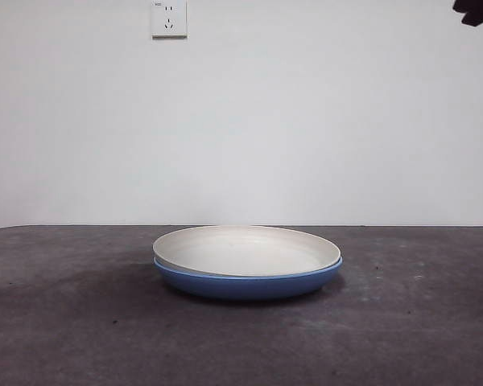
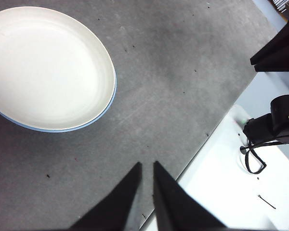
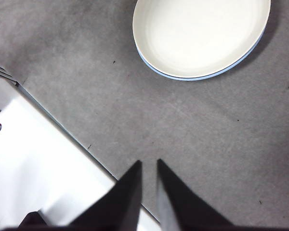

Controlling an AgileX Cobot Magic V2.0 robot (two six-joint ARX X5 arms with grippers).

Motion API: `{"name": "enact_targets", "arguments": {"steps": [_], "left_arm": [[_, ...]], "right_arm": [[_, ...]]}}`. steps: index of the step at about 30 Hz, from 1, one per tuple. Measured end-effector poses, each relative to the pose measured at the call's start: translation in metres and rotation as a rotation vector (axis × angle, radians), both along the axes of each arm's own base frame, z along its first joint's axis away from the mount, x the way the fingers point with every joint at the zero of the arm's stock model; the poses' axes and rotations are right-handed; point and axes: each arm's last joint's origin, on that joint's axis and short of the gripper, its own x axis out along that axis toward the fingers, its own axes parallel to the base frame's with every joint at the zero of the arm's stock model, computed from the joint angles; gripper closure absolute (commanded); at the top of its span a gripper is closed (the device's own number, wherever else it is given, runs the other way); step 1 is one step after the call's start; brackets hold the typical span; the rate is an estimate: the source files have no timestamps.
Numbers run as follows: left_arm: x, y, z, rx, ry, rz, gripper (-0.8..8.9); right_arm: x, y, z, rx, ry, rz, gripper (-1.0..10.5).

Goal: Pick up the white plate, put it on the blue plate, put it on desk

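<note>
The white plate [image 1: 245, 251] lies nested in the blue plate [image 1: 245, 286] at the middle of the desk [image 1: 64, 322]. Only the blue plate's side and a thin rim show beneath it. The left wrist view shows the white plate [image 2: 48, 67] with a sliver of blue plate [image 2: 62, 130] at its edge, well away from my left gripper [image 2: 147, 164], which is shut and holds nothing. My right gripper [image 3: 149, 162] is likewise shut and empty, hovering over bare desk [image 3: 192, 134] apart from the white plate [image 3: 202, 33] and the blue rim [image 3: 183, 78].
A black arm tip [image 1: 476, 11] shows at the top right corner of the front view. A wall socket [image 1: 168, 18] is on the white wall. Beyond the desk edge lies a white surface [image 2: 221, 187] with a black device and cable [image 2: 274, 125].
</note>
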Motion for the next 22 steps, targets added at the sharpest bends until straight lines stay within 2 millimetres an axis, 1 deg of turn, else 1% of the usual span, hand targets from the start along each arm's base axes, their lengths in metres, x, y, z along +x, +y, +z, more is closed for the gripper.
{"name": "enact_targets", "arguments": {"steps": [22], "left_arm": [[0.0002,-0.0001,0.0002,-0.001,-0.003,0.0,7.98]], "right_arm": [[0.0011,0.0006,0.001,0.005,-0.02,0.005,9.3]]}}
